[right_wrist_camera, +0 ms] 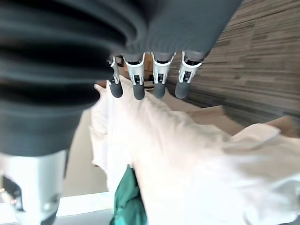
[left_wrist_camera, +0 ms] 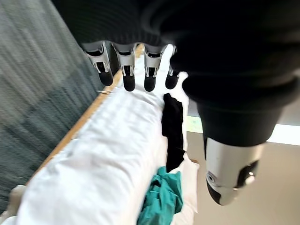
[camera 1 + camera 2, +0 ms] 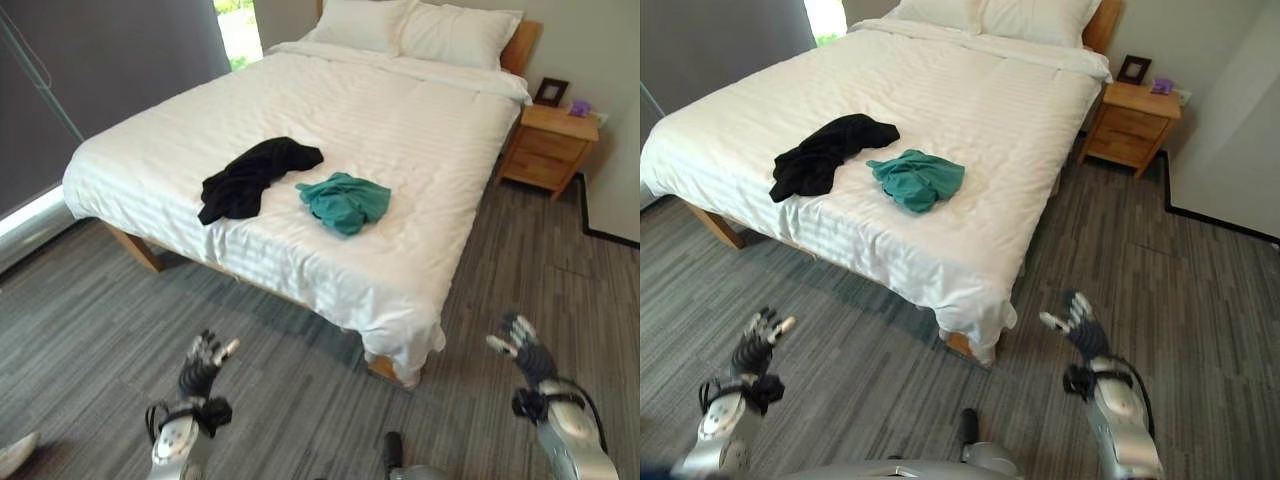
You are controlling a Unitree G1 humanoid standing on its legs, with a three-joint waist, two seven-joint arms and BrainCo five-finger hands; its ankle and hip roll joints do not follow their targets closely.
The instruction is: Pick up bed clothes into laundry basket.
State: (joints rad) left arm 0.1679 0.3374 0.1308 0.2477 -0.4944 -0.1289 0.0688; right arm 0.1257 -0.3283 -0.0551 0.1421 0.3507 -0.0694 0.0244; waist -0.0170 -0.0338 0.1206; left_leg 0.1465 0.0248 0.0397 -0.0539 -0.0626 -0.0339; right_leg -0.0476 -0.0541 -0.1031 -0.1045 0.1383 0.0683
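Note:
A black garment (image 3: 252, 177) lies crumpled on the white bed (image 3: 400, 130), near its foot. Just right of it lies a teal garment (image 3: 345, 201), also bunched up. Both clothes show again in the left wrist view, black (image 2: 172, 131) and teal (image 2: 161, 199). My left hand (image 3: 203, 366) hovers over the floor in front of the bed, fingers straight, holding nothing. My right hand (image 3: 525, 347) hangs past the bed's foot corner, open too and empty. Both hands are well short of the clothes.
A wooden nightstand (image 3: 548, 146) with a picture frame (image 3: 550, 91) stands right of the bed by the wall. Two pillows (image 3: 415, 27) lie at the head. Grey plank floor (image 3: 100, 320) surrounds the bed. A dark curtain (image 3: 110, 60) covers the left wall.

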